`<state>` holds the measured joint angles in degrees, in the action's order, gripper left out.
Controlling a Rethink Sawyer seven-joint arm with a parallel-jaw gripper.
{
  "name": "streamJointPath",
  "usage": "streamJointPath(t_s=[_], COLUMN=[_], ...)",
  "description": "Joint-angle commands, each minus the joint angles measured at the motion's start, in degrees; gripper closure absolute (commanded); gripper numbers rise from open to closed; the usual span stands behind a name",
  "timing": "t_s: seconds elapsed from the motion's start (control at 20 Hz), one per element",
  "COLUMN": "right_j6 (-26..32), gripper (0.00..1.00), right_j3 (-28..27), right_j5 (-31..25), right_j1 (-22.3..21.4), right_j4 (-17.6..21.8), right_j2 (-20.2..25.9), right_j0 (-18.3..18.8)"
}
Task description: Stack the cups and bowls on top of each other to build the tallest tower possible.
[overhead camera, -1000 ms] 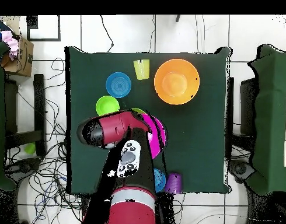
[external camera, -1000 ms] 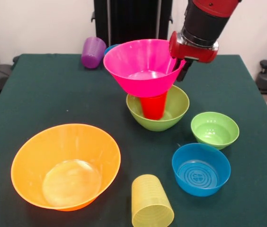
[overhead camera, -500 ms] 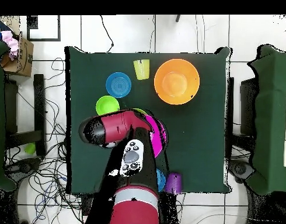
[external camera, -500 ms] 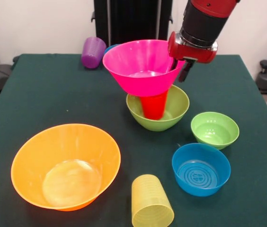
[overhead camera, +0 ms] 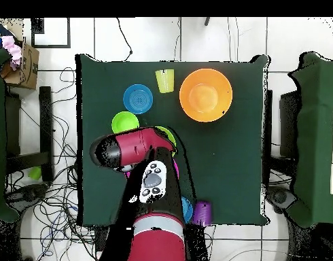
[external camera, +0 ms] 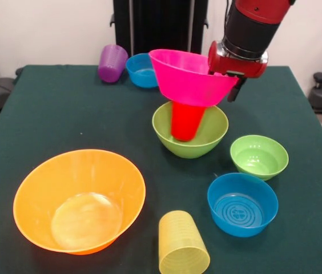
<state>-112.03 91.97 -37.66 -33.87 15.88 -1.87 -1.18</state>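
My gripper [external camera: 228,85] is wide open at the right rim of the hot pink bowl [external camera: 190,80], which is tilted, its left side higher. Below it the bright red cup [external camera: 185,121] stands right side up and leaning inside the medium lime green bowl [external camera: 190,142]. I cannot tell whether the pink bowl touches the cup. The large orange bowl [external camera: 80,200] and ribbed yellow cup [external camera: 182,244] sit at the front. The small green bowl [external camera: 259,157] and a blue bowl [external camera: 242,204] sit to the right. The pinkish-red cup is out of view.
A purple cup [external camera: 112,63] and a second blue bowl [external camera: 143,69] lie at the table's far edge. In the overhead view my arm [overhead camera: 128,149] covers the tower; the orange bowl [overhead camera: 205,94] and yellow cup [overhead camera: 165,80] show beyond it.
The hot pink bowl has moved right with my gripper and tipped, its left rim raised. This uncovers the second blue bowl behind it. The red cup now leans.
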Motion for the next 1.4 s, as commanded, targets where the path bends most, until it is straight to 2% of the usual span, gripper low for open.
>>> streamJointPath(t_s=[0.05, 0.6, 1.25, 1.4], right_j6=[-2.26, -1.58, 2.76, 3.11], gripper=[0.00, 0.00, 0.00, 0.00], right_j3=[-0.39, 0.78, 4.31, 4.71], right_j5=[0.64, 0.70, -7.21, -6.69], right_j1=[3.37, 2.61, -4.83, -5.00], right_j4=[-1.34, -1.15, -3.49, -3.09], right_j2=[6.31, 6.58, 9.51, 9.76], right_j0=[0.35, 0.80, 3.63, 4.12])
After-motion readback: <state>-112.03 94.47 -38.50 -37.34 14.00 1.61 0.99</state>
